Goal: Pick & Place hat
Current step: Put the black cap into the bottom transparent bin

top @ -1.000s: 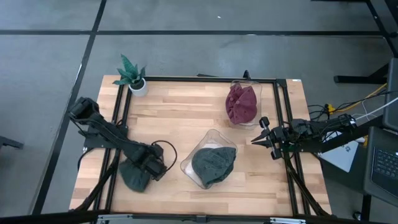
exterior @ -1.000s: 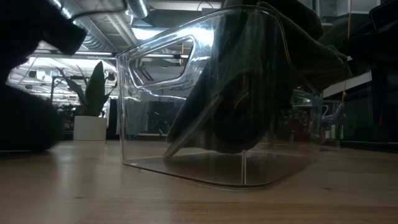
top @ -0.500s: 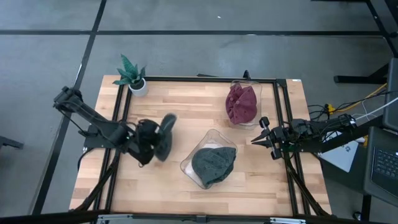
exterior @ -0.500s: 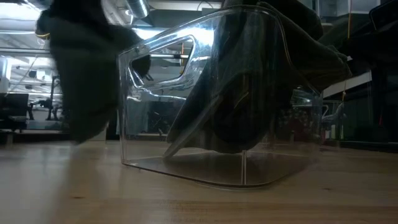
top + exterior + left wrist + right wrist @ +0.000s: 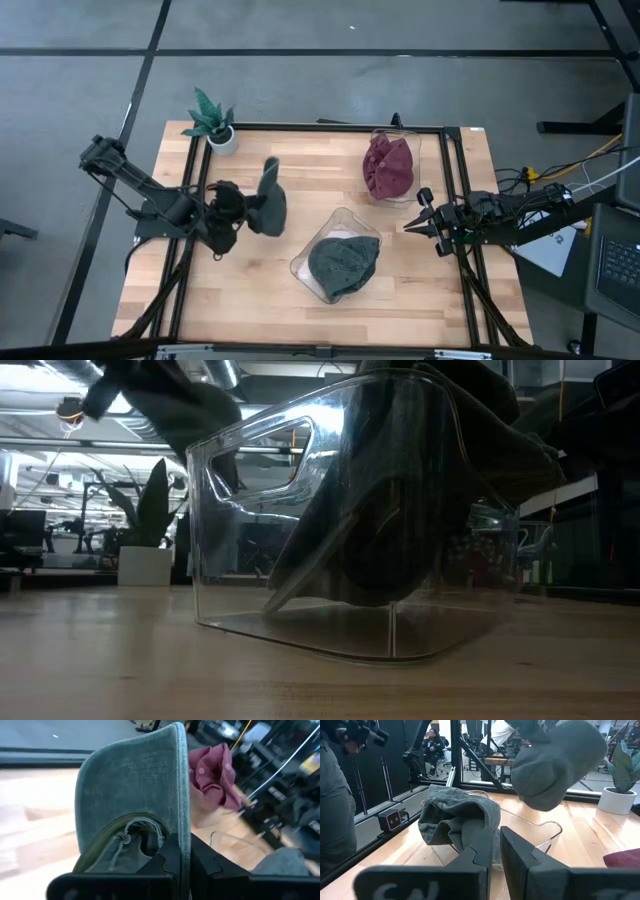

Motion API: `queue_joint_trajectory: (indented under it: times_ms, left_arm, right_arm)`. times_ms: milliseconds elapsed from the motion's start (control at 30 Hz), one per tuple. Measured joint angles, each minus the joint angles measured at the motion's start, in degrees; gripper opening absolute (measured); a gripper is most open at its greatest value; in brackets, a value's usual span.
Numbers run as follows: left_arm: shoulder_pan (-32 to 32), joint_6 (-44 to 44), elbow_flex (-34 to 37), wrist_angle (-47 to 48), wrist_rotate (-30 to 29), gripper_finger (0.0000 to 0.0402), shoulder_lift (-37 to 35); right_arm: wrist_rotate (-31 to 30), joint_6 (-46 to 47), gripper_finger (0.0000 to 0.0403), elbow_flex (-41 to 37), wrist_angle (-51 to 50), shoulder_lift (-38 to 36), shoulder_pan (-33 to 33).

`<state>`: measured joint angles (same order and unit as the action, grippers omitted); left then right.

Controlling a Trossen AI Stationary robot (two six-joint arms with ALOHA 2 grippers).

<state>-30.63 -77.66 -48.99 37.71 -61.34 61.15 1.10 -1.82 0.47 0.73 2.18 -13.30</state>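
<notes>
My left gripper (image 5: 247,213) is shut on a grey-green cap (image 5: 268,205) and holds it in the air over the table's left half. In the low view the cap (image 5: 170,400) hangs high, left of the clear bin. In the left wrist view its brim (image 5: 135,775) stands up past my fingers. A second grey-green hat (image 5: 342,263) lies in a clear bin (image 5: 303,272) at the table's middle. A maroon hat (image 5: 388,165) fills another clear bin (image 5: 414,140) at the far right. My right gripper (image 5: 408,227) waits shut by the right edge. My left gripper pinches the cap's rim edge (image 5: 183,837) between its two fingers, beside where the brim joins the crown. The fingers come level from the table's left. The cap is lifted clear of the table, with its brim upright and its inner side toward the wrist.
A potted plant (image 5: 212,125) stands at the far left corner. A black frame rail (image 5: 330,127) runs round the table. Bare wood lies near the left edge and along the near edge. A person (image 5: 432,742) sits in the room beyond.
My left gripper has risen from the table's near left part, carrying the cap up and toward the far edge and the middle. The cap, which lay on the wood, is now lifted clear with its brim turned up.
</notes>
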Motion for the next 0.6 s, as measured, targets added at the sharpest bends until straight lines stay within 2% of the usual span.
queue_joint_trajectory:
  times_ms: [333,500,600]
  left_arm:
    - [0.02,-0.61,23.0,-41.9,-4.74,0.0007,-1.8]
    - [0.02,-0.18,31.65,-62.75,-6.17,0.0007,-1.82]
    - [0.02,-0.23,36.11,-71.4,-4.82,0.0007,-1.86]
  right_arm:
    - [0.02,0.04,0.0036,0.0,0.02,0.02,0.0]
    - [0.0,0.08,0.0036,0.0,0.0,0.0,0.0]
    - [0.0,-0.09,0.0036,0.0,0.0,0.0,0.0]
